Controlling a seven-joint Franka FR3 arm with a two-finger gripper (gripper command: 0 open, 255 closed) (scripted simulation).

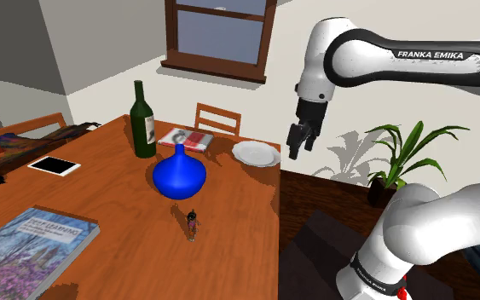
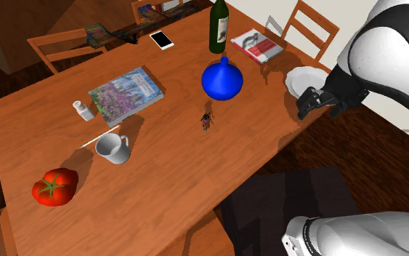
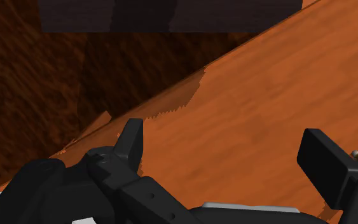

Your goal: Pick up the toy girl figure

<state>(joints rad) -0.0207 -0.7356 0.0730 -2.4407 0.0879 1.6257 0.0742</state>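
1. Hovering over the table (image 1: pixel 101 196) edge beside the white plate (image 1: pixel 256 153), jaws apart, gripping nothing.
2. Spotted toy girl figure (image 1: pixel 193 223) on table, near blue vase (image 1: pixel 178 173), toward stand-side edge.

Bright, even light on the table (image 1: pixel 101 183)
The blue vase (image 1: pixel 178 173) and the cup (image 2: pixel 112 149) drop dark shadows; the plant (image 1: pixel 404 153) leaves a grey one on the wall (image 1: pixel 285 51).
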